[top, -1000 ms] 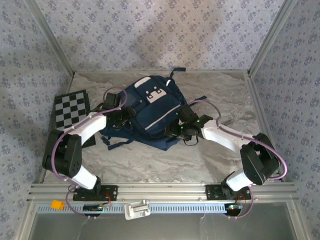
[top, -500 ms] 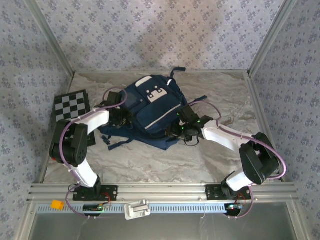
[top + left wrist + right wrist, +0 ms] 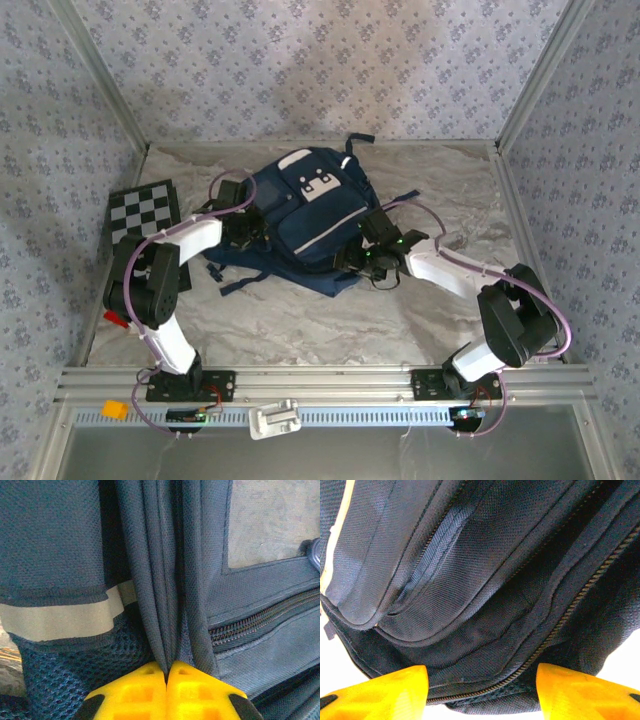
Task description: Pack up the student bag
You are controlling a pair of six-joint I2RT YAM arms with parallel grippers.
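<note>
Two grippers at student bag (image 3: pixel 310 225), centre of table (image 3: pixel 330 330): left gripper (image 3: pixel 166 669) pinches a thin fabric fold (image 3: pixel 165 580); right gripper (image 3: pixel 481 682) gapes at its edge. Pull hard and you may lose that fold.

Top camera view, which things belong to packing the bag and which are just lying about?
Job: student bag; left gripper, shut on a fold of its fabric; right gripper, open astride its edge.
Lying about: checkerboard; orange block and metal bracket on the front rail.
</note>
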